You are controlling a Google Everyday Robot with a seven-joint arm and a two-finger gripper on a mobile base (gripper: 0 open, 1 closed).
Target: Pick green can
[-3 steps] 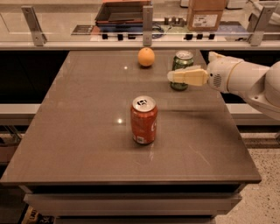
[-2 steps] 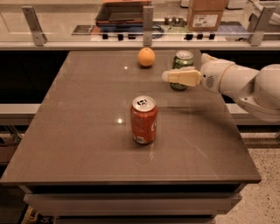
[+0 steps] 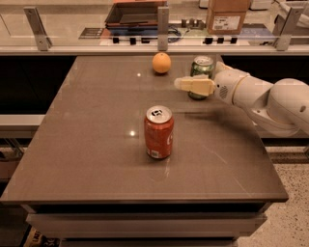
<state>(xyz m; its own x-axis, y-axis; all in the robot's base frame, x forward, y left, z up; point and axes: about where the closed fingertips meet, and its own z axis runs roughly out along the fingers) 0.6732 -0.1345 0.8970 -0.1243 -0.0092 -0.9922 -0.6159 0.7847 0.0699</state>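
Note:
The green can [image 3: 202, 66] stands upright near the table's far edge, right of centre, its silver top showing. My gripper [image 3: 186, 84] reaches in from the right on a white arm [image 3: 270, 99]. It lies across the front of the can's lower half and hides that part, with its tip pointing left past the can. Whether it touches the can cannot be told. The can rests on the table.
An orange-red soda can [image 3: 159, 131] stands upright mid-table. A round orange fruit [image 3: 161, 62] sits left of the green can. The brown table [image 3: 87, 144] has a railed counter [image 3: 96, 41] behind it with a cardboard box [image 3: 228, 17] and a dark tray [image 3: 133, 14].
The gripper and arm have moved left, so the gripper now reaches further across the front of the green can. The cans and the orange have not moved.

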